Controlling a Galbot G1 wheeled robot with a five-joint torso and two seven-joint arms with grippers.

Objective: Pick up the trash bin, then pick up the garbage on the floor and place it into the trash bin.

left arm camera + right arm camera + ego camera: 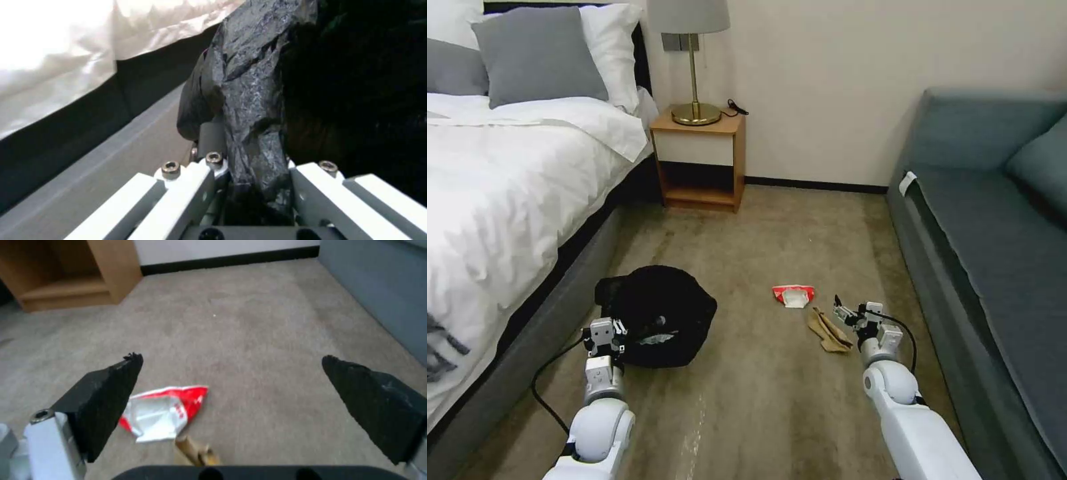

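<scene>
Left gripper (pixel 616 328) is clamped on the near rim of the trash bin (pixel 660 320); the left wrist view shows a fold of the bin's crinkled black bag (pixel 249 110) pinched between its two white fingers (pixel 191 186). One trash bin is present. It stands on the carpet (pixel 760 400) just beside the bed (pixel 507 200), and the black bag covers nearly all of it. Something pale lies inside the bin; what it is cannot be told.

Right gripper (pixel 846 312) hangs low over the carpet to the right of the trash bin, well apart from it. Its two black pads (pixel 106 396) are spread wide with nothing between them.

Two pieces of garbage lie on the carpet, both to the right of the trash bin. The nearer piece is one tan crumpled scrap (pixel 829 331), just beside the right gripper; in the right wrist view it sits at the base of the open fingers (pixel 195 453). The farther piece is one red-and-white crumpled packet (pixel 793 295), just beyond the scrap and almost touching it (pixel 162 413).

Farther from the trash bin, one wooden nightstand (pixel 699 160) stands against the wall at the head of the bed and carries one brass lamp (pixel 692 67). One grey-blue sofa (pixel 994 233) runs along the side of the room opposite the bed.
</scene>
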